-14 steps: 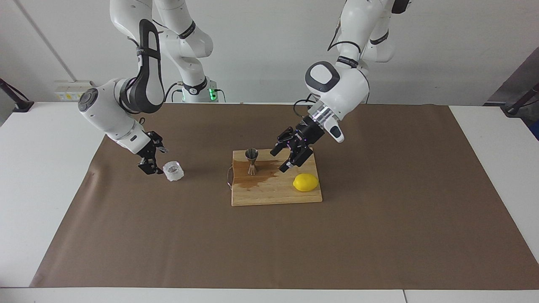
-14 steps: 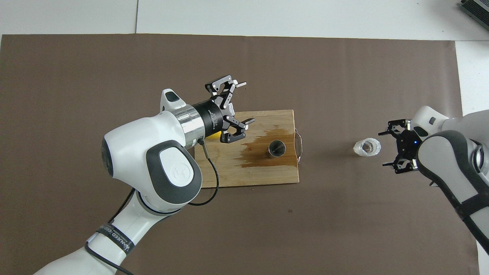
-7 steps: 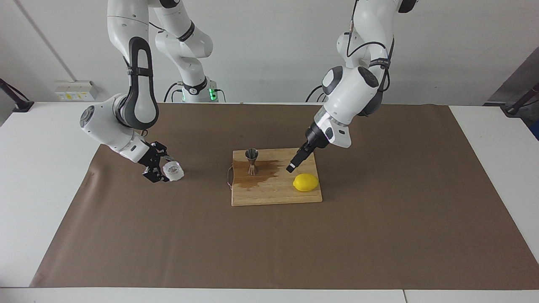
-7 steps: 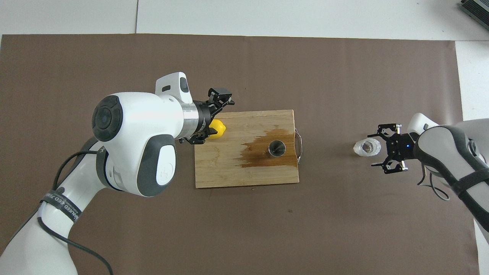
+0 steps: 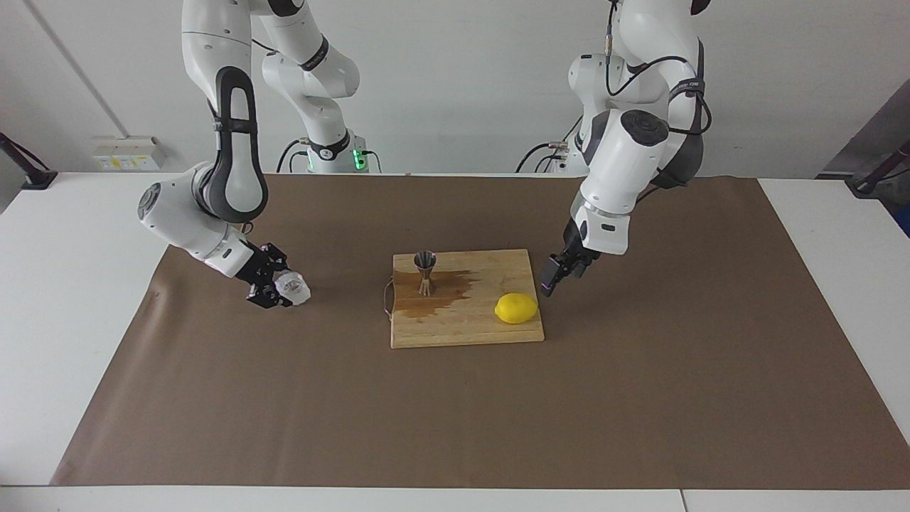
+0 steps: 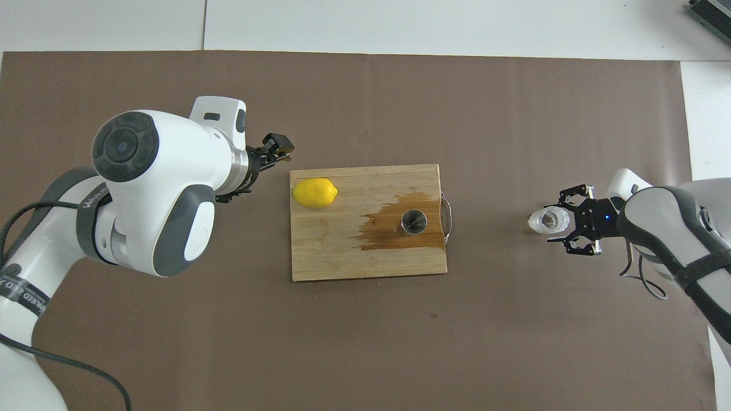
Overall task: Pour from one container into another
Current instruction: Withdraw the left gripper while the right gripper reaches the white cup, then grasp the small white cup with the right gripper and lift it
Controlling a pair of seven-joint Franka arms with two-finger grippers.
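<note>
The right hand [image 5: 276, 287], at the facing view's left, is gripping the glass [image 5: 292, 287], while the left hand [image 5: 551, 279], fingers open, is hanging beside the board [image 5: 462, 331].

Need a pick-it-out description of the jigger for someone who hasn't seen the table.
Find the wooden cutting board in the middle of the brown table cover. The jigger stands upright on the board's dark wet stain, toward the right arm's end, near the board's metal handle. It is a small, shiny steel hourglass shape with a narrow waist, unlike the round yellow lemon sharing the board.
</note>
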